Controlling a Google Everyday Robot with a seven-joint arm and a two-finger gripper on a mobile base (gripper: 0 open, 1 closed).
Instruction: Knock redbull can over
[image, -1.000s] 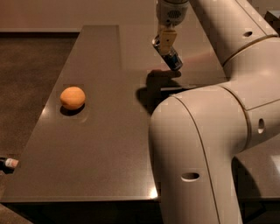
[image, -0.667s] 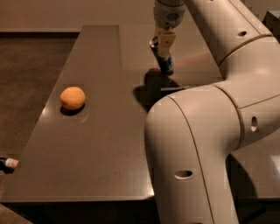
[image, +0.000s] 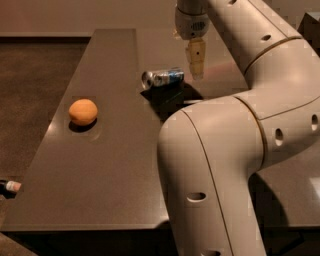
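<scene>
Camera view. The redbull can (image: 163, 77) is lying on its side on the dark table (image: 115, 170), in the far half of the top and close to the middle of its width. It is not standing upright. Its long axis is running roughly across the picture, from left to right, with the right end sitting slightly farther back. The shiny silver top is pointing toward the left side of the picture; the base is pointing toward the right, at the gripper.

The gripper (image: 196, 74) is being held above the table, pointing straight down, just beside the base end of the can and a little behind it. The can is therefore lying to the picture-left of the gripper, almost in line with its own long axis. Contact between the two cannot be confirmed; a narrow gap appears to be showing. Whether the gripper is open or closed cannot be told from this angle, and nothing is seen being gripped.

An orange (image: 83, 111) is resting well apart from the can, nearer the left edge of the table, and is not being involved.

Judged from the can's position, the knocking step is being regarded as complete. Only a withdrawal of the single arm (image: 260, 55), upward and away from the can, is likely being called for.
</scene>
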